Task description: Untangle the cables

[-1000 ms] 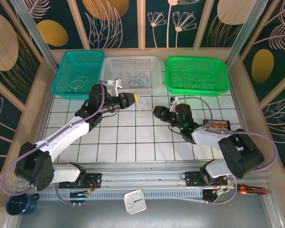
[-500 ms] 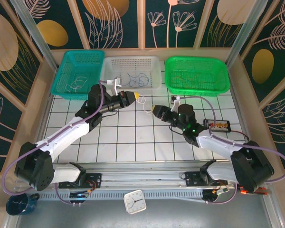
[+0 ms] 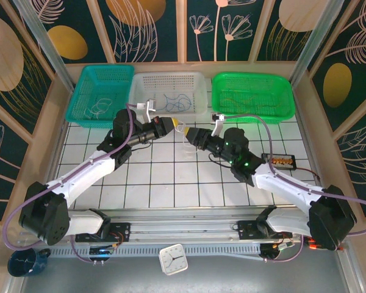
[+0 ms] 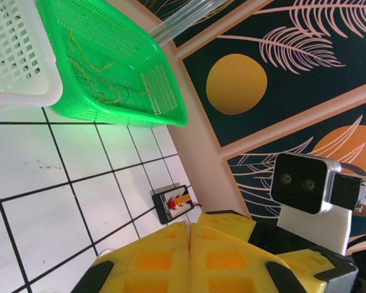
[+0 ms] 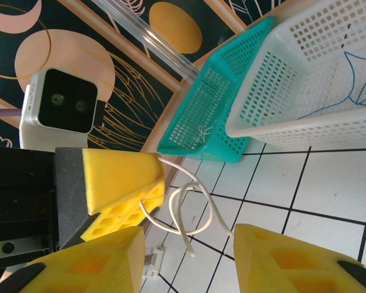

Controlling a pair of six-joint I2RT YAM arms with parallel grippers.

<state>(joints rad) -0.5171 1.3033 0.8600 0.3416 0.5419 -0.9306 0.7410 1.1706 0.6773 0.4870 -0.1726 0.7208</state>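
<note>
A whitish cable (image 5: 192, 210) hangs in a loose loop from my left gripper (image 3: 179, 126), whose yellow pads (image 5: 125, 177) are shut on its upper part. In the left wrist view my left gripper (image 4: 189, 235) has its pads pressed together, with a thin pale line in the seam. My right gripper (image 3: 191, 135) is open just right of the left one. The loop dangles between its spread fingers (image 5: 293, 256), one strand reaching the edge of one. The loop shows faintly below the tips as the cable (image 3: 184, 139).
Three baskets line the back edge: teal (image 3: 79, 97) with whitish wires, white (image 3: 198, 91) with blue wires, green (image 3: 283, 97) with yellowish wires. A small black board (image 3: 279, 161) lies on the tiled table (image 3: 165, 177) at the right.
My right gripper has moved left and up across the tiles to sit close against the left gripper's tip and around the hanging loop. The left gripper has hardly moved.
</note>
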